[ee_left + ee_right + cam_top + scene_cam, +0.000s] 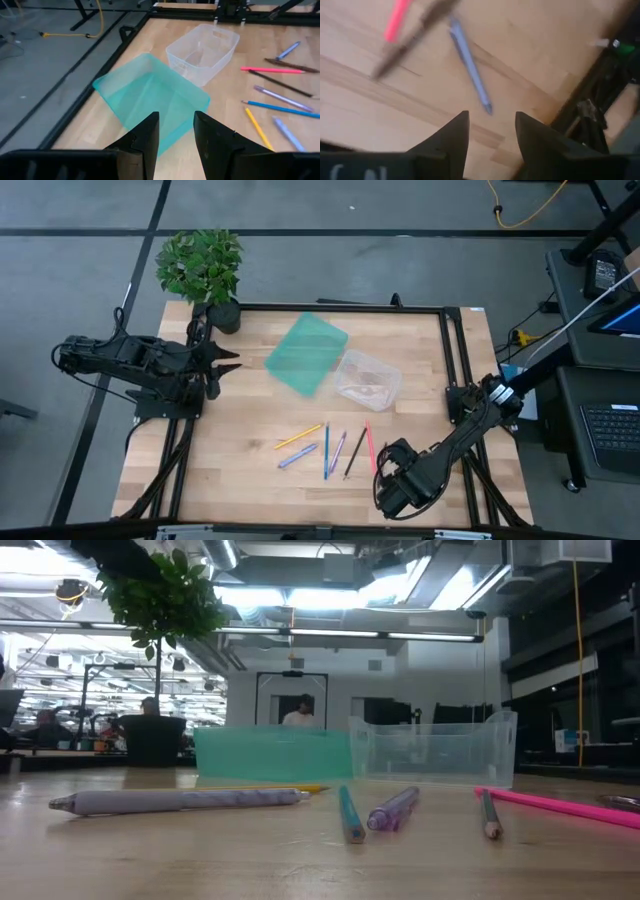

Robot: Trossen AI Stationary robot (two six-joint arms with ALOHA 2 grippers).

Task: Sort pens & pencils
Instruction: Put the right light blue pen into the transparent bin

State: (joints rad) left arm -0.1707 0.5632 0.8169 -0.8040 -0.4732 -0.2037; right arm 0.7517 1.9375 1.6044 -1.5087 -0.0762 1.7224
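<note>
The left claw [232, 364] is waiting open at the table's [240, 480] left edge, aimed at the teal bin [306, 354], well apart from the pens & pencils [327, 448], which are lying fanned near the front edge. Just right of them, the right claw [381, 476] is hovering empty with fingers parted. It is the nearer arm, and the pink stick [370, 445] is lying close by, its long axis pointing away from the front edge.
</note>
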